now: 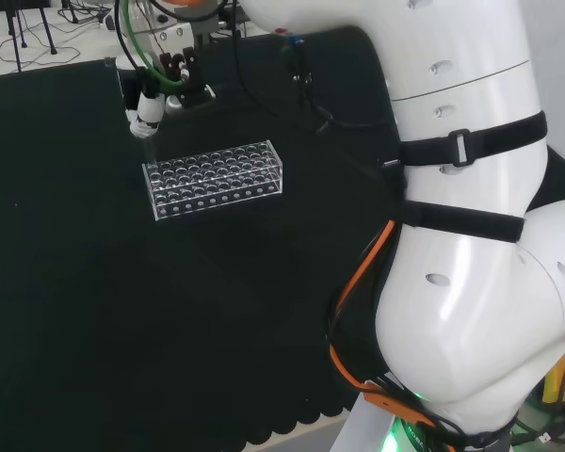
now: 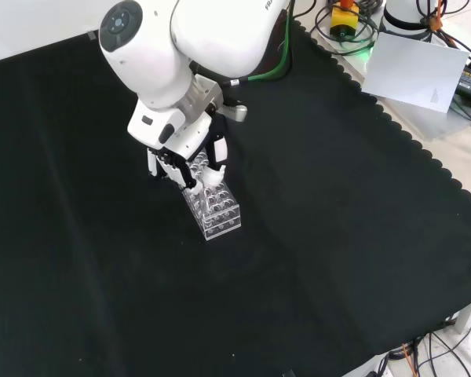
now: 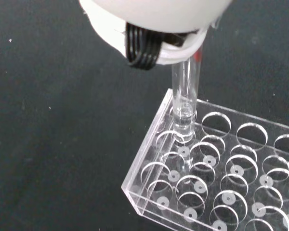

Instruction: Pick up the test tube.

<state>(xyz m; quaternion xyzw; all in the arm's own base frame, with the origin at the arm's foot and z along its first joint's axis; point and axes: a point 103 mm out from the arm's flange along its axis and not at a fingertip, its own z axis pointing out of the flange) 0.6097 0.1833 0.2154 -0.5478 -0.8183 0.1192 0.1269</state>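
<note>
A clear plastic rack (image 1: 214, 179) with many round holes stands on the black cloth, and in the front view the rack (image 2: 213, 208) lies just below the hand. The black and white hand (image 1: 155, 94) hangs over the rack's left end in the head view. In the wrist view the hand (image 3: 154, 29) has its fingers curled round the top of a clear test tube (image 3: 184, 96). The tube stands upright, with its lower end in a hole near a corner of the rack (image 3: 216, 183). The other holes in the wrist view look empty.
The arm's big white links (image 1: 471, 235) fill the right of the head view. The cloth's scalloped edge (image 2: 424, 149) runs down the right of the front view, with a white sheet (image 2: 420, 71) and cables beyond it. Bare cloth surrounds the rack.
</note>
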